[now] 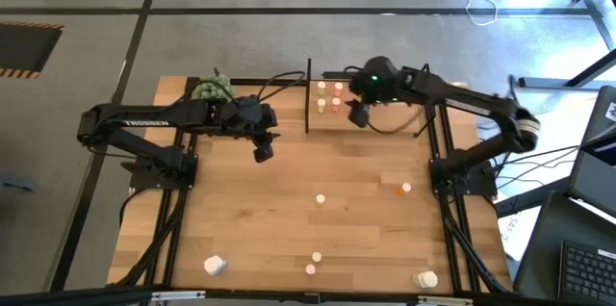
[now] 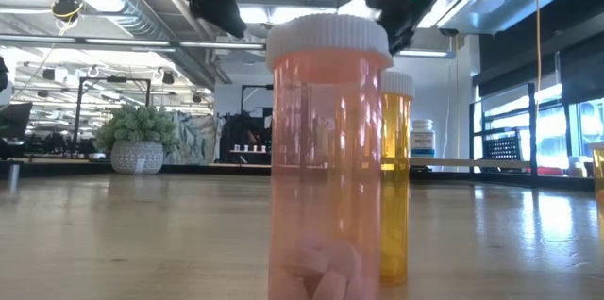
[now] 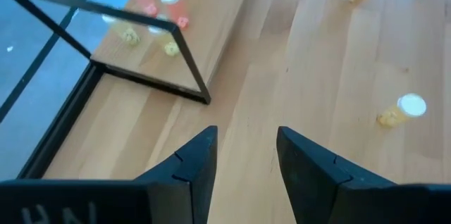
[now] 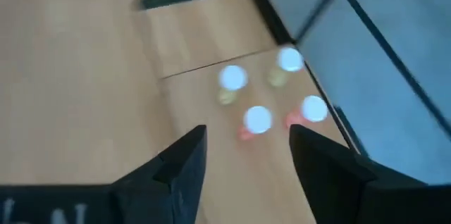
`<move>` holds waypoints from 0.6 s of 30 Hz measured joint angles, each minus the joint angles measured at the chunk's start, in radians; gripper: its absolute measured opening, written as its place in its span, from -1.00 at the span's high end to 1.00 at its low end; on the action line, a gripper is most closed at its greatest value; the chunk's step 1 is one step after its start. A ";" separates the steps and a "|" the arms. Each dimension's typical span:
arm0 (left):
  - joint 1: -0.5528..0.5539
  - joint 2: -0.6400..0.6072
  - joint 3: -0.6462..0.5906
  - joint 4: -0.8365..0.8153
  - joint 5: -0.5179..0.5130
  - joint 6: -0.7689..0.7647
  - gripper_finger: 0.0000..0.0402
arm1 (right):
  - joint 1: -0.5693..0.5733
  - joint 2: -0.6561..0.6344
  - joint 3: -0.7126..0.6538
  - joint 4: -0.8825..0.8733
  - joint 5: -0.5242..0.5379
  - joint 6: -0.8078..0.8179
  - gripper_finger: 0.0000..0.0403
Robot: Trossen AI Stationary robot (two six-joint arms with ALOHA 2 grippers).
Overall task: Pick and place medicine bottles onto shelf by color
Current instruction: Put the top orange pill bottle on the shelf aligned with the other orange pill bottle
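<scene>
Pink bottle (image 2: 328, 163) nearest, pale tablets inside; orange bottle (image 2: 396, 177) behind. Shelf (image 1: 371, 104) holds six bottles (image 1: 330, 95). Right tool (image 4: 246, 155) above it, released, empty; left tool (image 3: 245, 157) released, empty.

**Colours on the table and shelf**

The table (image 1: 289, 200) is pale honey wood with a plank pattern, edged in black framing. The shelf (image 1: 339, 125) is the same light wood, with thin black uprights. On it stand white-capped bottles (image 4: 258, 120), among them two pinkish-red and two yellowish. In the low view, a translucent pinkish-orange bottle (image 2: 326, 163) wears a ribbed white cap; the amber-yellow bottle (image 2: 397, 182) behind it is also white-capped. Both arms are black; the right arm shows a green light (image 1: 373, 79). The plant ball (image 1: 212, 86) is green.
</scene>
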 joint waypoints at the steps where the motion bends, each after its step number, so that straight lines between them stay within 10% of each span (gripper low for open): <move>1: -0.002 -0.007 0.000 -0.012 0.000 0.000 0.30 | 0.013 -0.027 0.001 -0.025 -0.022 -0.041 -0.02; 8: -0.007 -0.028 0.000 -0.039 0.003 0.001 0.30 | 0.144 -0.180 0.001 -0.234 -0.108 -0.073 -0.02; 18: -0.007 -0.028 0.000 -0.058 0.068 0.001 0.30 | 0.312 -0.322 0.001 -0.685 -0.132 0.382 -0.02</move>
